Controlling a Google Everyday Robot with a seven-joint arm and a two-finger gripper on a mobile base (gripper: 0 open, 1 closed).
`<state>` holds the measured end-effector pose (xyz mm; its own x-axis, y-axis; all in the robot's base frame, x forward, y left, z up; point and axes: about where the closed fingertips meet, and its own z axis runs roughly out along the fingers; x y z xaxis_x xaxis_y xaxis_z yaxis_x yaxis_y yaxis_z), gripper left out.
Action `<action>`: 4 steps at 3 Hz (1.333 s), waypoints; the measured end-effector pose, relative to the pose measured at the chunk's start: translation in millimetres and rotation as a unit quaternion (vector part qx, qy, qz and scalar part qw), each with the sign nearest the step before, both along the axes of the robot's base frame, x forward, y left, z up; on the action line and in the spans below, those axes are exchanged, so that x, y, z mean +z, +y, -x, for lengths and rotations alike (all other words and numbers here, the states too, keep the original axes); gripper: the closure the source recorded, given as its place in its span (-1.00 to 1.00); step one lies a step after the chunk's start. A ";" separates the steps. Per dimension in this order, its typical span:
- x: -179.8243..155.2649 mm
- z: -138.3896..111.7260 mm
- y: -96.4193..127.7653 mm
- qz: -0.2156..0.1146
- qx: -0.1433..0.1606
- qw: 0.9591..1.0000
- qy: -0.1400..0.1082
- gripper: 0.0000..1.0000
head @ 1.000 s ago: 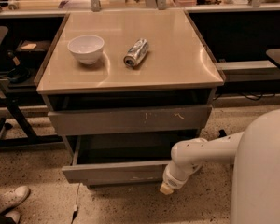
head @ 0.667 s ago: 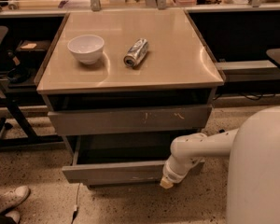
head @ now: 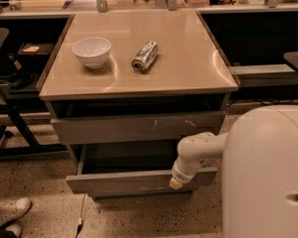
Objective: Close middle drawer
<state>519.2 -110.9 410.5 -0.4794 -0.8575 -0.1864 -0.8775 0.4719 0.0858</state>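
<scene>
1. My end effector (head: 175, 183) is hanging at the tip of my one white arm, low in front of the cabinet. It is appearing to touch the outer face of the middle drawer (head: 114, 182), toward that front's 3 o'clock end. Whether it is spread or pressed together I cannot tell.
2. The drawer's box is lying at 12 o'clock from the end effector, reaching back into the cabinet, while its front panel is running lengthwise from 9 o'clock to 3 o'clock. I am judging that the coming push is needing to go toward 12 o'clock, square to that panel. Since I am meeting it well off centre, the drawer may skew in its runners.
3. The middle drawer is standing pulled well out. It is wide, shallow and grey, with a plain flat front and no handle, and its dark grey interior is showing from above.
4. Directly at 12 o'clock above it, the scratched drawer front (head: 134, 128) is sitting nearly shut.
5. Higher up, the beige tabletop (head: 188, 63) is carrying a white bowl (head: 91, 51) and, at the bowl's 3 o'clock, a can (head: 144, 56) lying on its side, near but apart.
</scene>
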 end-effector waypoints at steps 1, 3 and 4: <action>5.0 -19.9 1.8 0.018 0.005 1.000 -0.015 1.00; 4.8 -20.3 2.1 0.019 0.006 1.000 -0.015 0.18; 4.7 -20.3 2.1 0.019 0.006 1.000 -0.015 -0.28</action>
<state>539.5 -108.8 415.2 -0.4633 -0.8701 -0.1681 -0.8852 0.4633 0.0418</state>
